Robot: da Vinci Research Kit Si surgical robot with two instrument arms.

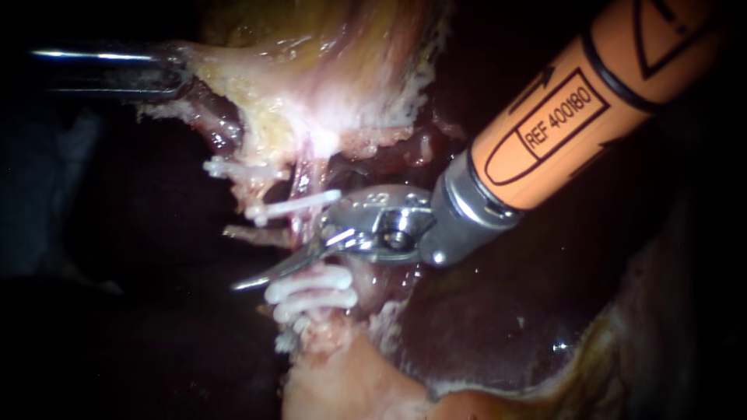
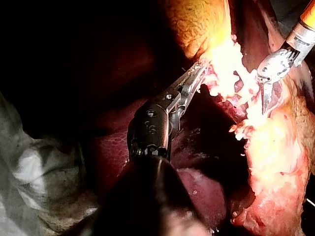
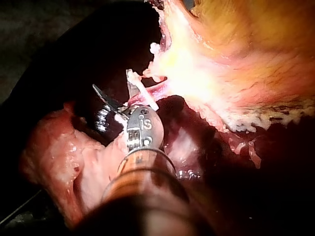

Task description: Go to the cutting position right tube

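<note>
The pale pink tube [image 1: 305,180] runs down from the gallbladder [image 1: 311,70], with one white clip [image 1: 292,208] across it higher up and two white clips [image 1: 311,294] lower down. My right instrument [image 1: 272,255], on an orange shaft, has blades that stand open at the stretch between those clips. One blade [image 1: 268,275] shows in front; the other passes behind the tube, its tip showing out to the left. In the right wrist view the open blades [image 3: 111,81] straddle the tube [image 3: 155,91] next to a clip [image 3: 146,97]. My left instrument [image 1: 177,78] is shut on the gallbladder's edge and holds it up.
Another white clip [image 1: 226,167] sits on a stump left of the tube. Dark liver [image 1: 482,311] lies below and right of the blades. Pale fatty tissue [image 1: 342,381] lies under the lower clips. A grey cloth [image 2: 39,182] lies beside the left shaft.
</note>
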